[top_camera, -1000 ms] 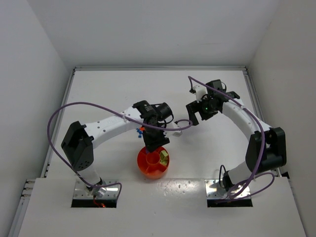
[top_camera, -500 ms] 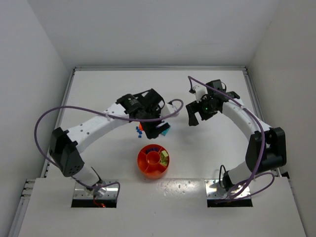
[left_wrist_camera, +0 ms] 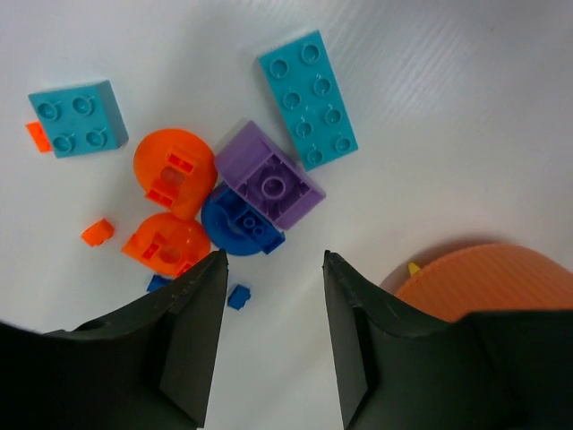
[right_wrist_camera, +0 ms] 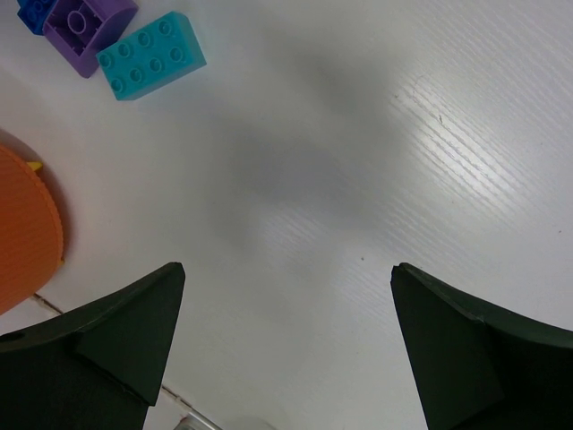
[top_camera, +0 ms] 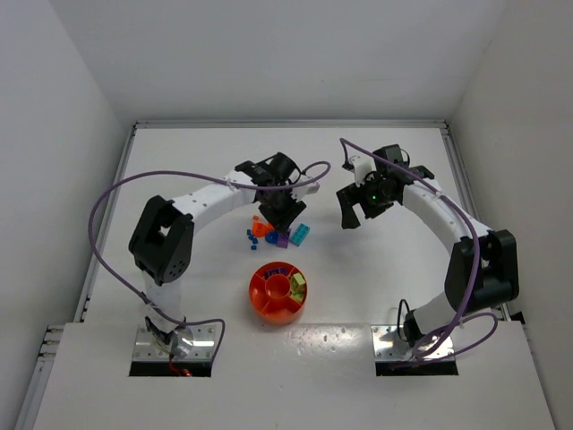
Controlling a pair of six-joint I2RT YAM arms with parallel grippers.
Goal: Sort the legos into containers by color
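The loose legos [top_camera: 273, 233], teal, purple, blue and orange, lie heaped on the table [top_camera: 376, 269] just beyond the round divided tray [top_camera: 260, 306], which has yellow-green bricks [top_camera: 297, 285] in one wedge. The left claw [left_wrist_camera: 273, 269] hovers over the heap, partly spread and empty. The right claw [right_wrist_camera: 286, 269], beyond the tray to its right, gapes wide and empty.

No writing, label, brand mark, number or sign could be read in any of the views. In the left wrist view the studs of the long teal brick [left_wrist_camera: 309, 98] and the hollow underside of the purple brick [left_wrist_camera: 269, 175] showed closely, but no lettering on them was legible.
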